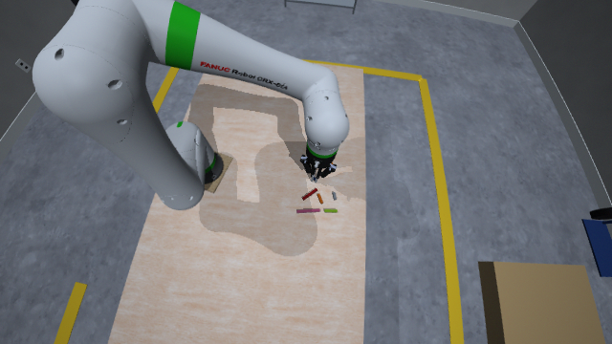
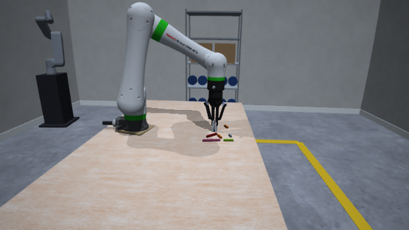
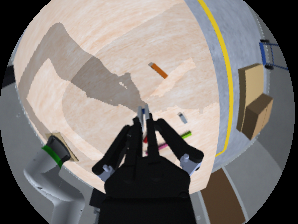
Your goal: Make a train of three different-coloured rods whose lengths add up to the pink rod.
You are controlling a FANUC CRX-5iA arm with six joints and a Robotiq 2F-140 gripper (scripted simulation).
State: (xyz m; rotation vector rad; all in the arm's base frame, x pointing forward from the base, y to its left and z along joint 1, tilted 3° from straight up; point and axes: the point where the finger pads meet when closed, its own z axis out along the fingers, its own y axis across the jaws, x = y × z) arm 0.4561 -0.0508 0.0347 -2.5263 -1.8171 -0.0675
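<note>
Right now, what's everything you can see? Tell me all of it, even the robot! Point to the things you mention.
Pink rod [image 1: 308,210] [image 2: 211,140] [image 3: 162,147]: one, pink, table
Lime rod [image 1: 330,210] [image 2: 228,140] [image 3: 186,134]: one, lime, beside pink
Red rod [image 1: 310,194] [image 2: 211,135] [image 3: 145,140]: one, red, table
Orange rods [image 1: 320,198] [image 2: 226,126] [image 3: 159,71]: two, orange, table, apart
Grey rod [image 1: 334,196] [image 2: 230,135] [image 3: 183,118]: one, grey, table
Table [image 1: 239,287] [image 2: 144,185] [image 3: 115,30]: one, pale wood, under the rods
Yellow lines [image 1: 445,191] [image 2: 329,182] [image 3: 227,70]: several, yellow, floor
Floor boxes [image 1: 550,301] [image 3: 250,82]: two, brown, beyond the table's side
Blue frame [image 1: 598,248] [image 3: 263,54]: one, blue, near the boxes
Shelf unit [image 1: 354,9] [image 2: 214,13]: one, grey, by the wall
Shelf boxes [image 2: 225,53]: two, brown, on it
Round things [image 2: 192,80]: several, blue, lower shelves
Pedestal [image 2: 52,99]: one, black, holding a grey arm [image 2: 57,48]
Robot arm [image 1: 253,62] [image 2: 182,45] [image 3: 45,180]: one, white and green, table
Gripper [image 1: 314,179] [image 2: 215,129] [image 3: 144,110]: one, black, arm's end; can't tell whether it's holding something tiny
</note>
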